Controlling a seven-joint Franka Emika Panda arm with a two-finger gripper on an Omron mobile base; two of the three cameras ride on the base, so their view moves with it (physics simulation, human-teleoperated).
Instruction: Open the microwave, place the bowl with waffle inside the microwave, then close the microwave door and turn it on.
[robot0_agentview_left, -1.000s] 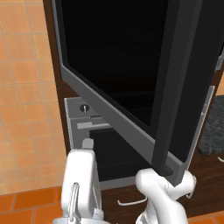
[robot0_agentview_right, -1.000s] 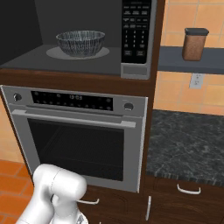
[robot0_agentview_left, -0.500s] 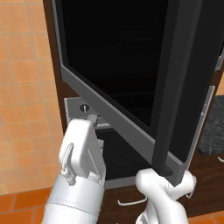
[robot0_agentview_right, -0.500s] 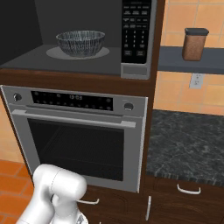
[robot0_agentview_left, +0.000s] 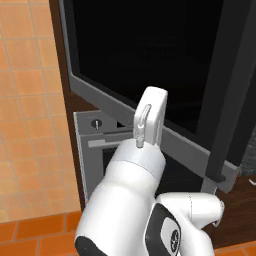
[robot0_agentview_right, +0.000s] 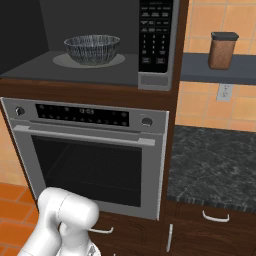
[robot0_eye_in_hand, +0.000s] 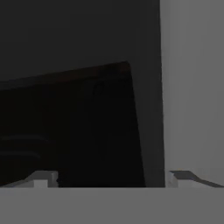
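Gripper (robot0_eye_in_hand: 107, 178): jaws spread wide, nothing held.
Microwave door (robot0_agentview_left: 150, 60): swung open, close ahead of the fingertips.
Handling: judged rigid, hinged, light; best pushed on its steel frame (glass spared).

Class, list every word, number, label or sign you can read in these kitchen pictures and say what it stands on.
No text can be read.
Dark button panel of the grey steel microwave: pale key markings, too small to read.
Black display strip of the grey oven: faint marks, blurred.
Brown lidded canister: no label.
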